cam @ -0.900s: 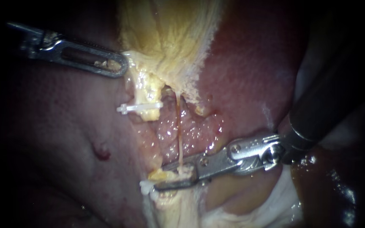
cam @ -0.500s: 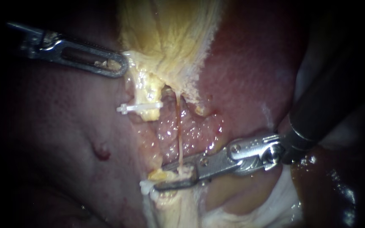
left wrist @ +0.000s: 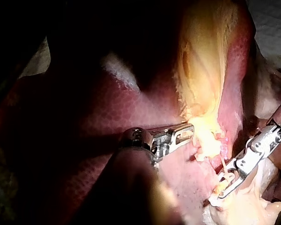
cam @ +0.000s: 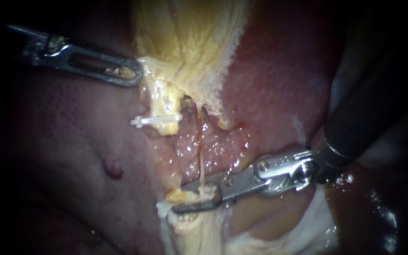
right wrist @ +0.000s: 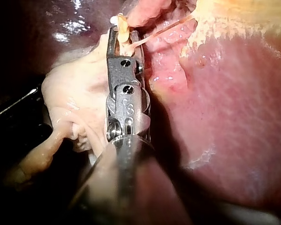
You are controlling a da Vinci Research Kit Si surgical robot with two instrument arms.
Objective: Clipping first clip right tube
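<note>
My right instrument point(cam: 175, 205) comes in from the right, and its jaws lie nearly together around a white clip point(cam: 162, 209) at the lower end of a thin amber tube point(cam: 199, 151). The clip's white end pokes out past the jaw tips. That tube runs down from the yellow gallbladder point(cam: 190, 38). A second white clip point(cam: 157, 121) sits across a pale tube stump point(cam: 159, 101) to the left. My left instrument point(cam: 135, 75) has slotted jaws shut on the gallbladder's edge. The right wrist view shows the right instrument point(right wrist: 119, 28) on the clip point(right wrist: 114, 19).
Red-brown liver point(cam: 279, 85) surrounds the field on both sides. Pale fatty tissue point(cam: 199, 231) bulges under the right instrument's jaws. A small dark red spot point(cam: 112, 170) marks the liver at lower left. The right instrument's dark shaft point(cam: 364, 118) crosses the right side.
</note>
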